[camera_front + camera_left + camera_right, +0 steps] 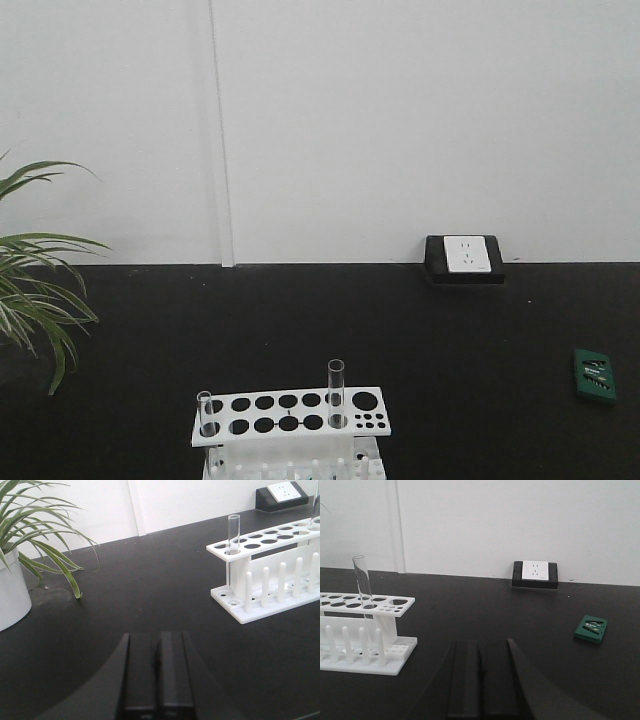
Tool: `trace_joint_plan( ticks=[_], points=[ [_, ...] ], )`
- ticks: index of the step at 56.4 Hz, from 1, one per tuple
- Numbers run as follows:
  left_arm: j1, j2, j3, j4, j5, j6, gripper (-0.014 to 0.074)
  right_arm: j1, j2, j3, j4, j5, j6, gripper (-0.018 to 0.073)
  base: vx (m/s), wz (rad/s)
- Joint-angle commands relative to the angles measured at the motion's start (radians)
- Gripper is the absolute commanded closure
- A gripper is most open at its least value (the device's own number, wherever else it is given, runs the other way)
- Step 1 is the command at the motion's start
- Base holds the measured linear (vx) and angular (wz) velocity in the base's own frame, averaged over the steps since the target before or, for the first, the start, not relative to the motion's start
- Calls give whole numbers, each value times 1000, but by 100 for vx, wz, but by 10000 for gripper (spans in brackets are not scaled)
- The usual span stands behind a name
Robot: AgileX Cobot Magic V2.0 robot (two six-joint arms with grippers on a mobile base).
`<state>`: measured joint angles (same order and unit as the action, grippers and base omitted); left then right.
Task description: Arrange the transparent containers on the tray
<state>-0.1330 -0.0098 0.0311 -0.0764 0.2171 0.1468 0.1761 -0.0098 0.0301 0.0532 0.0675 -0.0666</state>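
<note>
Two slim, clear glass test tubes stand upright in a white perforated plastic rack (290,412) at the near edge of a black tabletop (450,380). The corner test tube (205,412) sits in the front hole at the rack's left end, its rim well above the top plate. The taller-standing test tube (336,392) rises from a front-row hole near the right end, beside a cluster of small holes. Both tubes look empty, the glass clear from rim to base. The rack's other holes stand open, and white pegs line its lower deck.

The left fingers (141,670), black and flat, are pressed together with only a thin seam between them and hold nothing. They sit low over the tabletop, well apart from the rack's left end. The right fingers (466,680) are likewise closed on each other, gripping nothing, short of the rack's right end.

A round white pot (10,595) holding a striped green plant (30,525) stands at the far left. A white socket on a black block (463,257) rests against the wall. A small green box (594,376) lies at the right.
</note>
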Motion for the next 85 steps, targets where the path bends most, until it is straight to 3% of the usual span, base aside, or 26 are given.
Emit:
trace_joint_plan(
  ticks=[1, 21, 37, 43, 48, 51, 58, 67, 74, 85],
  points=[
    [1, -1, -3, -3, -91, 0, 603, -5, -12, 12, -7, -78, -7, 568, 0, 0],
    [1, -1, -3, -3, -95, 1, 603, -5, -12, 12, -7, -78, -7, 568, 0, 0],
    [1, -1, -3, 15, -173, 10, 603, -5, -12, 12, -7, -127, -7, 568, 0, 0],
    [1, -1, -18, 15, -300, 4, 603, -5, -12, 11, 2, -272, -3, 568, 0, 0],
    [1, -1, -47, -34, -444, -74, 603, -5, -12, -33, 22, -365, 2, 568, 0, 0],
    [1, -1, -99, -55, -470, -111, 603, -5, -11, -100, 51, -359, 3, 568, 0, 0],
    [1, 52, -315, -54, -389, -69, 603, -5, 63, -353, 81, -246, -39, 568, 0, 0],
    [1, 305, -646, -54, -300, -14, 603, -5, 327, -684, 76, -135, -126, 568, 0, 0],
    [1, 546, -814, -54, -245, 3, 603, -5, 538, -813, 76, -144, -127, 568, 0, 0],
    [1, 779, -872, -55, -281, 1, 603, -5, 765, -887, 83, -177, -127, 568, 0, 0]
  ],
)
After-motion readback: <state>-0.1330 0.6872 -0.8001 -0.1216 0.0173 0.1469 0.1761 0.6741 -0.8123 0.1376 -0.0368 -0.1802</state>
